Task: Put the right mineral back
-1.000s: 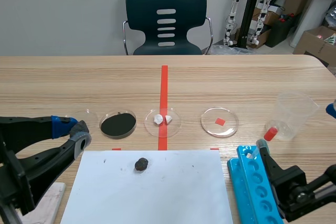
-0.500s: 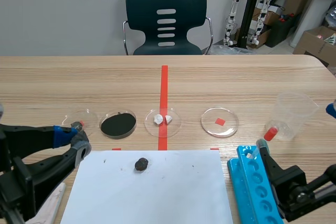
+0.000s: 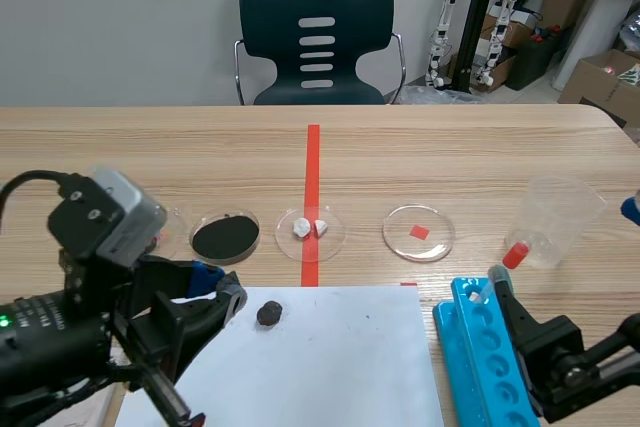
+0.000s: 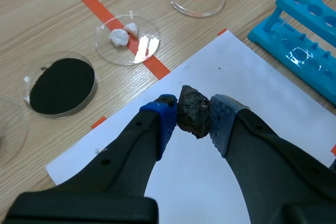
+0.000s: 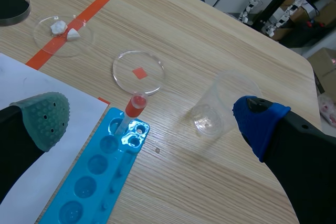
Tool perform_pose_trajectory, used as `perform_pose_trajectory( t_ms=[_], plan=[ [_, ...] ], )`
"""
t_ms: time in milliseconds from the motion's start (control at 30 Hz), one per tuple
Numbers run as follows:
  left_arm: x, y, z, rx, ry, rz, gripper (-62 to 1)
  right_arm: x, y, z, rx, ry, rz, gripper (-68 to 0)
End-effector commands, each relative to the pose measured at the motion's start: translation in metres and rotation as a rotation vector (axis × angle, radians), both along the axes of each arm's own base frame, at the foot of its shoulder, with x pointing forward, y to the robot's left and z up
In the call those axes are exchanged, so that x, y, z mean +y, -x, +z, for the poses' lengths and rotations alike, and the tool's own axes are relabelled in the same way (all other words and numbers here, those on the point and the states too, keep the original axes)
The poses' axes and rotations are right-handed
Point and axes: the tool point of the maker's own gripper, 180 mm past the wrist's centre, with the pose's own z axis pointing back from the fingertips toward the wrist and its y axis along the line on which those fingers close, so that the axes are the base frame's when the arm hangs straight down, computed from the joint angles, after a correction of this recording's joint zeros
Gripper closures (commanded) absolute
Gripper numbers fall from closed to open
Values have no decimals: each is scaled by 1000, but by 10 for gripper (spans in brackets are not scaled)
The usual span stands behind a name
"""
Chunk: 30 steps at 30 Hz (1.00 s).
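left gripper (image 4: 192,109): nearly shut, blue pads a small way apart. in the left wrist view the dark grey, rough lump of mineral (image 3: 268,313) sits framed between the two pads. the scene view shows it lying on the white paper sheet (image 3: 330,357) just ahead of the fingertips, with a thin strip of paper between. not grasped.

mineral lies near the sheet's far edge, on the left half, close to the orange-red tape line.

beyond the sheet, a row of clear round petri dishes on the wooden tabletop (image 3: 450,147):
- dish of black powder (image 3: 225,237), nearest the left arm
- dish with two white lumps (image 3: 310,230), on the tape line
- dish with a small red square chip (image 3: 418,232), to the right of the line
- one more clear dish (image 3: 172,220), partly hidden behind the left arm, contents unclear

right gripper (image 5: 151,113): released, spread wide, grey-green pad on one side and blue pad on the other, holding nothing. under and ahead of it, a bright blue plastic test-tube rack (image 5: 100,177) beside the sheet's right edge, with a red-capped tube (image 5: 134,107) standing tilted in its far end. a clear plastic cup (image 5: 220,106) stands near the blue pad, apart from the rack.

a dark chair (image 3: 317,32) stands behind the tabletop.
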Motion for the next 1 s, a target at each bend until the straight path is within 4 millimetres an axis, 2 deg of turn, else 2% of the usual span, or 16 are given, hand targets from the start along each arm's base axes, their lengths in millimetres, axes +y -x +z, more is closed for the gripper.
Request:
perform_pose_trajectory(
  t_ms=[0,333,467,633,967],
  plan=[
    [-12,-4,7,-10,40,-5,-111,1,-5,11,-42,-9,-1,-679],
    [-75,-10,2,24,52,-118,-111,1,-5,11,-42,-9,-1,-679],
    [-87,-26,-4,37,14,-82,-111,1,-5,11,-42,-9,-1,-679],
    [-94,-46,-22,104,-19,-29,-111,1,-5,11,-42,-9,-1,-679],
    [-133,-52,-50,191,-27,-57,-111,1,-5,11,-42,-9,-1,-679]
  ],
)
